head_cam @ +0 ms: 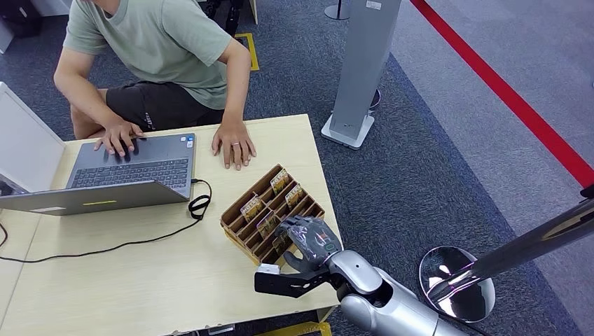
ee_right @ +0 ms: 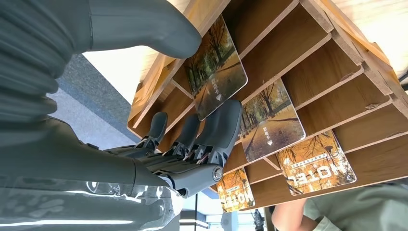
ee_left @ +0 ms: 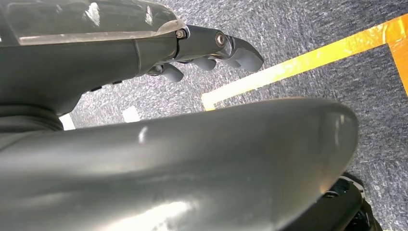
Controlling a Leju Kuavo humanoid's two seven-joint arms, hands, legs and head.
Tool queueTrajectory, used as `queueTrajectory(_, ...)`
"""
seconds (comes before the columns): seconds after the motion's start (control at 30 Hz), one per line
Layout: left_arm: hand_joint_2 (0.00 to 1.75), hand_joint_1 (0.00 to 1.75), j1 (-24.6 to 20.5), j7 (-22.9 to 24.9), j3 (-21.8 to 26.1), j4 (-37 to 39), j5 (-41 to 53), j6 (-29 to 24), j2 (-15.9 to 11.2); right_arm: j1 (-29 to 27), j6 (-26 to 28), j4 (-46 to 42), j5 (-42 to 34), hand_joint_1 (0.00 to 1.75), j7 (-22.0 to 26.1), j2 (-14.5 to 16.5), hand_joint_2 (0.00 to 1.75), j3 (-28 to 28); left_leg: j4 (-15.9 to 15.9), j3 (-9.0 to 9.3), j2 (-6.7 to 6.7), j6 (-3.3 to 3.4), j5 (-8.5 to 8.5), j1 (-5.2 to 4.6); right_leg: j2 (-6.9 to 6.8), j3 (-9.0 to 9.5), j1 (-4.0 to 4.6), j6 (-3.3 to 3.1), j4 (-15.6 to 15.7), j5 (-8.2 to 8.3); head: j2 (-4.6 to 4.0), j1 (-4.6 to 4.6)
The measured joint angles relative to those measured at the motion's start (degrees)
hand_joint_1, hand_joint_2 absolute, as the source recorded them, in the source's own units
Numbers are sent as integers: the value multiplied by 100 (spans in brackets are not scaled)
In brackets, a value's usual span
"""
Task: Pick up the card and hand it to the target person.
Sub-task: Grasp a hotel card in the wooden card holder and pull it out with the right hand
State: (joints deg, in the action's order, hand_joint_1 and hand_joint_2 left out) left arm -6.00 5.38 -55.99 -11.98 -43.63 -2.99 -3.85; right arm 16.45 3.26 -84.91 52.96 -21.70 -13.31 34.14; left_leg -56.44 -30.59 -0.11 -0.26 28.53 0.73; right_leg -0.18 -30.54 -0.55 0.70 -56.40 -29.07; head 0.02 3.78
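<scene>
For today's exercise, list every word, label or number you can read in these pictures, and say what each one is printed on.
"HOTEL": on the card in the wooden rack, seen upside down in the right wrist view.
"HOTEL", partly hidden: on another card beside the right hand.
Small light characters on two tree-picture cards: too small to read.
Laptop keys and stickers: too small to read.

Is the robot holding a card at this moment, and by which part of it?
No card is held yet. The right hand reaches into the wooden card rack, fingers at the lower edge of one card; no grip shows.
</scene>
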Motion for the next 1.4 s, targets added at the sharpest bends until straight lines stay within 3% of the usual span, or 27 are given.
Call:
queueTrajectory(0.2,0,0,0,0,-33,0,0,0,0,4,-4,18,-8,108,-3,0,175,0,0,0,0,0,0,0,0,0,0,0,0,0,1,0)
queueTrajectory(0.67,0,0,0,0,-46,0,0,0,0,-2,-9,26,-18,112,-28,0,175,0,0,0,0,1,0,0,0,0,0,0,0,0,1,0)
queueTrajectory(0.97,0,0,1,0,-49,0,0,-2,0,-13,3,26,-44,165,-35,0,175,0,-1,1,0,1,-1,0,0,1,0,0,0,0,1,0)
queueTrajectory(1.4,0,0,-3,-11,-77,0,85,56,0,-15,19,26,-55,164,-23,2,175,-1,-3,2,0,2,-1,0,-1,3,0,1,0,1,1,0)
